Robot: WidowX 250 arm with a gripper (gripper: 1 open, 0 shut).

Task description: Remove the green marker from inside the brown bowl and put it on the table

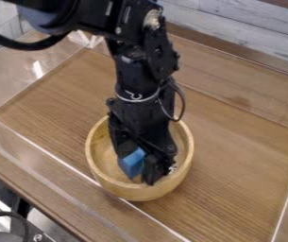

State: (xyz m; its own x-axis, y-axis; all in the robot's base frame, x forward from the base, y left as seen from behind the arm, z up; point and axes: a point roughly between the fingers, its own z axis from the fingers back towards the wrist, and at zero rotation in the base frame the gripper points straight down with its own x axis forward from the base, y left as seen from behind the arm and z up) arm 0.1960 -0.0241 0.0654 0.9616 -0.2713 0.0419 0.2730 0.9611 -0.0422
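The wide-open, unloaded pincer [146,170] should straddle the marker's barrel, avoiding the blue block [132,164], before closing.

We have one view, looking steeply down at the surface [234,151] from above and to one side, fairly close in, facing across it, with the bowl [176,180] just below centre.

From my feed, I see pale, white-grey wooden planks [241,24] behind a brown ledge [234,54], with clear acrylic edging [71,200] and soft, even light.
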